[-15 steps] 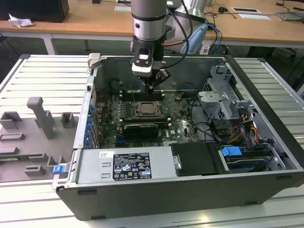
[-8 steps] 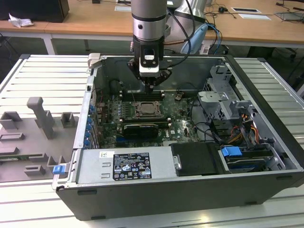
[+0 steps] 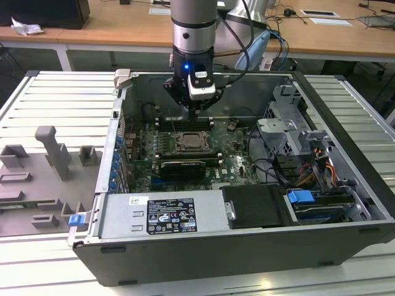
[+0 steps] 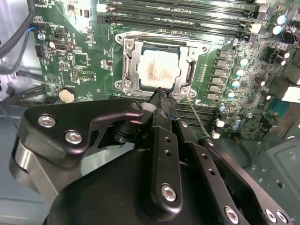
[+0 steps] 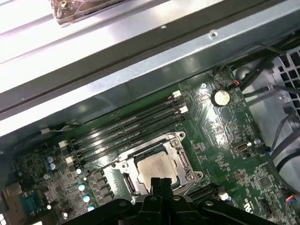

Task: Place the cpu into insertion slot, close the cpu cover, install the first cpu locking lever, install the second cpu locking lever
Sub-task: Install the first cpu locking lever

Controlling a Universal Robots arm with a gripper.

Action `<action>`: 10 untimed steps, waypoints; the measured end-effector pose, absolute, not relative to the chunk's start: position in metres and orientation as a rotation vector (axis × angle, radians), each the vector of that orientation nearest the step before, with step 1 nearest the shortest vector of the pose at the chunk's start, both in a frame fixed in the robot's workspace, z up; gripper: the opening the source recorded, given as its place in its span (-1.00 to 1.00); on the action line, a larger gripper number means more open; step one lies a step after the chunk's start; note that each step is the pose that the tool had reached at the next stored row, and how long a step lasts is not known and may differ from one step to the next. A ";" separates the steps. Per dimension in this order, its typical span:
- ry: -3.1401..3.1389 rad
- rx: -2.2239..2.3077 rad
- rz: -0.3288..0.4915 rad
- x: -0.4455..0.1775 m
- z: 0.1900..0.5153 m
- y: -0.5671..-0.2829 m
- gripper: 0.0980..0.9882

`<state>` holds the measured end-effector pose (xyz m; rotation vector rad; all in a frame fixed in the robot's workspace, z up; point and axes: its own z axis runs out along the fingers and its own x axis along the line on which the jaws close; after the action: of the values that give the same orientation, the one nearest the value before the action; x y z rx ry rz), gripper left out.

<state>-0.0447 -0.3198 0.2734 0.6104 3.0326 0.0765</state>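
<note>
So the chip (image 4: 157, 70) is sitting flat in the socket (image 4: 125, 84), and the cover (image 4: 133, 63) looks to be down over it, with the pale face showing through its window. One thin wire lever (image 4: 196, 115) angles away from the socket corner nearest the gripper (image 4: 159, 93). To me it looks unlatched, so I'd guess the step in hand is locking that lever. The gripper has its fingers pressed together with nothing between them, tip in the air well above the socket. In the first wrist view it overlaps the near edge of the chip, and in the exterior view it hangs well above the socket. Doing this well, imo: use the closed tip as a pusher on the wire itself, not on the cover or the chip face. Sweep the wire down and sideways so it tucks under its hook beside the socket. Stay clear of the memory slots (image 4: 178, 18) on the socket's far side and the small parts on the board (image 4: 79, 61) around the socket. Can't tell whether the other lever is latched.
</note>
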 end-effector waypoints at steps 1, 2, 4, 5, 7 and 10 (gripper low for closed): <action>3.038 0.587 0.077 -0.045 0.273 -0.320 -0.98; 3.042 0.566 0.077 -0.045 0.273 -0.320 -0.98; 3.046 0.545 0.078 -0.045 0.273 -0.320 -0.98; 3.049 0.528 0.078 -0.045 0.273 -0.320 -0.98; 3.054 0.501 0.079 -0.045 0.273 -0.320 -0.98; 3.060 0.469 0.080 -0.045 0.273 -0.320 -0.98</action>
<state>-0.0447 -0.3198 0.2734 0.4686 3.0600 0.0799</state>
